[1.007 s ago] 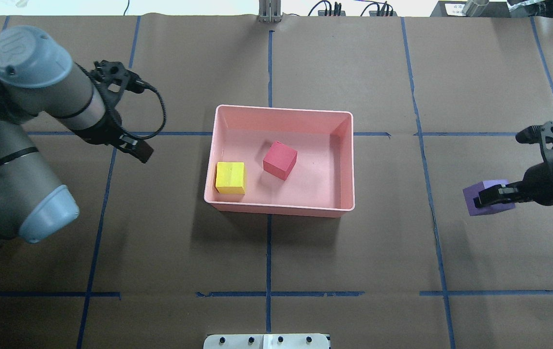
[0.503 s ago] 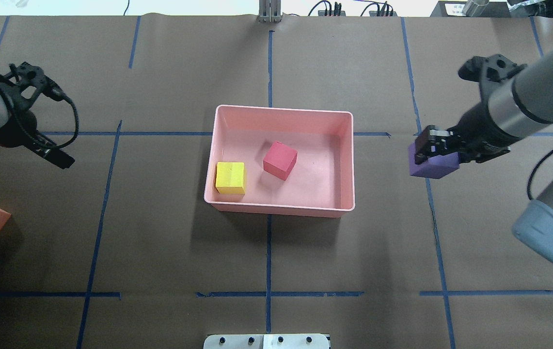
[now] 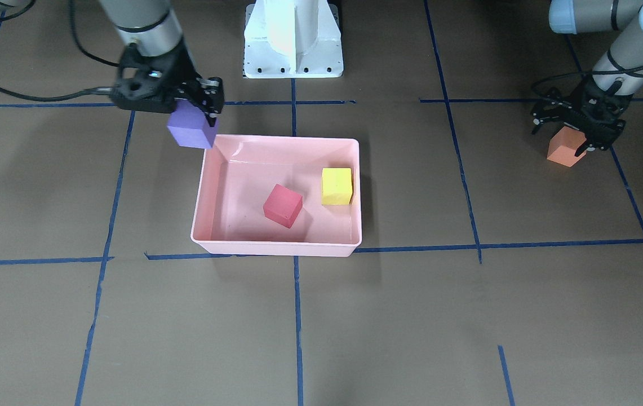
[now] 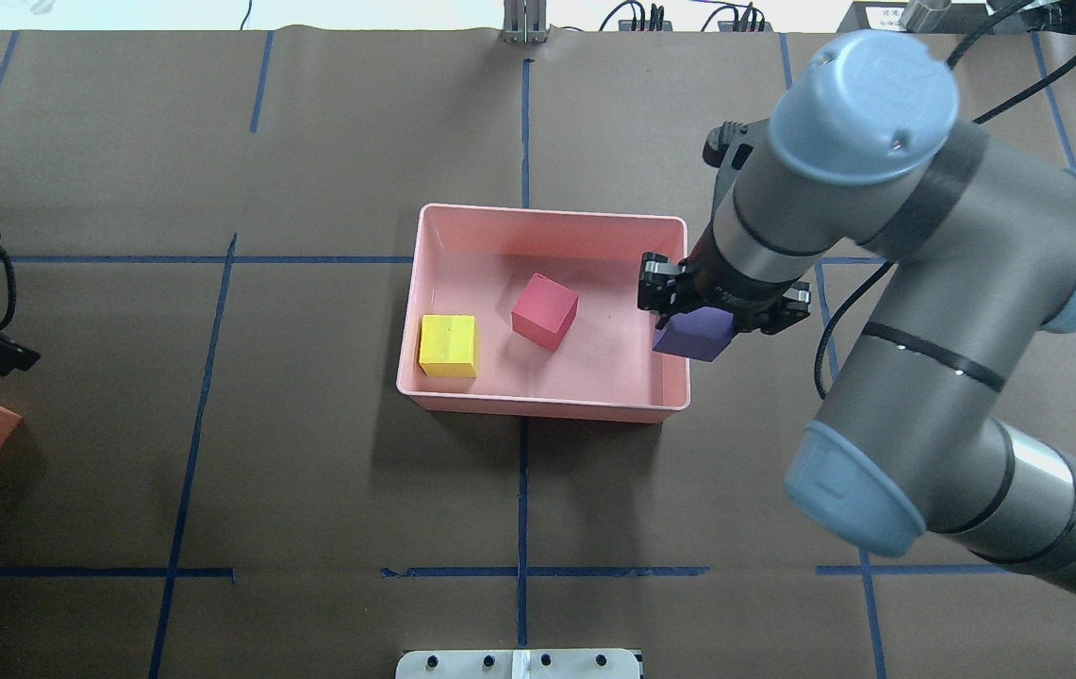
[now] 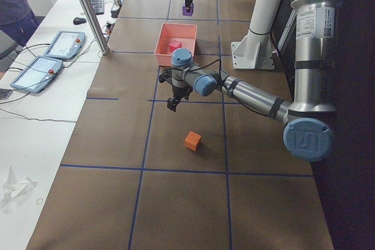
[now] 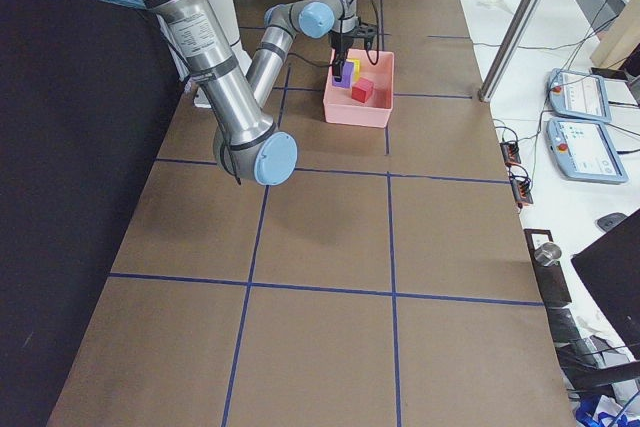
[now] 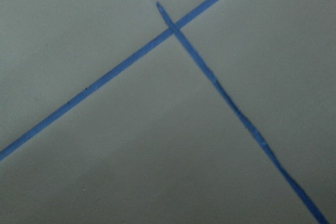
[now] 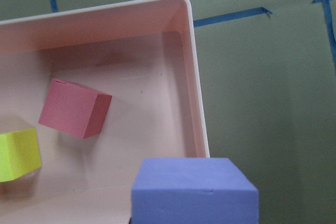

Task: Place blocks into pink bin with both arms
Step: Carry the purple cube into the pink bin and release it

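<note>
Table surface (image 4: 311,453) covered in brown paper, marked into a grid by blue tape lines (image 4: 522,490). White pedestal base (image 3: 293,39) stands at the table's edge. On the adjoining white bench (image 5: 35,144): two screen pendants (image 5: 64,44), keyboard (image 5: 95,1), mouse (image 5: 79,20). Aluminium post (image 5: 87,10) rises from the bench. One person (image 5: 13,1) partly visible alongside.

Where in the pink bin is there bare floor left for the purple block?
Widest bare patch: the floor between the red block and the wall of the pink bin nearest the held purple block. A narrower strip runs along the wall farthest from the robot. Crowded: the corner holding the yellow block, red close beside it.
</note>
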Robot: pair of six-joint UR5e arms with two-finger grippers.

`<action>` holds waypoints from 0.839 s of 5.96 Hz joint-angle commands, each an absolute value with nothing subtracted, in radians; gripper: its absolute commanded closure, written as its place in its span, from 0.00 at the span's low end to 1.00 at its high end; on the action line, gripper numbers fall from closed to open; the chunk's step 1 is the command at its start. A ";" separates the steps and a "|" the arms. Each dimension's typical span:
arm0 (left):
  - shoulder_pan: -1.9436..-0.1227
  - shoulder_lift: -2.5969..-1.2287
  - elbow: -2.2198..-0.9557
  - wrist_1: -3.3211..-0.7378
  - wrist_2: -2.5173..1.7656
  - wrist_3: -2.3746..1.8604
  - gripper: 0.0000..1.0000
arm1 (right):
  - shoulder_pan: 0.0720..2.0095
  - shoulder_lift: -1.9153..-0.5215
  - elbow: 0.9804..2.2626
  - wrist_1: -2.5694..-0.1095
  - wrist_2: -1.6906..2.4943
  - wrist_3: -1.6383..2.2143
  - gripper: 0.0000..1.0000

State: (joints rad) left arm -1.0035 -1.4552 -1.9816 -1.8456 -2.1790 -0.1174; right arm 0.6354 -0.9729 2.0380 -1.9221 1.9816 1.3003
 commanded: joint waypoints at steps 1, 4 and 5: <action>-1.009 -1.341 -1.926 -2.012 -2.189 -0.106 0.00 | 0.568 -0.963 2.017 -1.919 1.899 1.330 0.00; -1.009 -1.299 -1.731 -2.330 -2.187 -0.196 0.00 | 0.704 -1.018 2.045 -1.928 2.035 1.147 0.00; -1.009 -1.299 -1.700 -2.362 -2.187 -0.256 0.00 | 0.715 -1.037 2.058 -1.928 2.036 1.108 0.00</action>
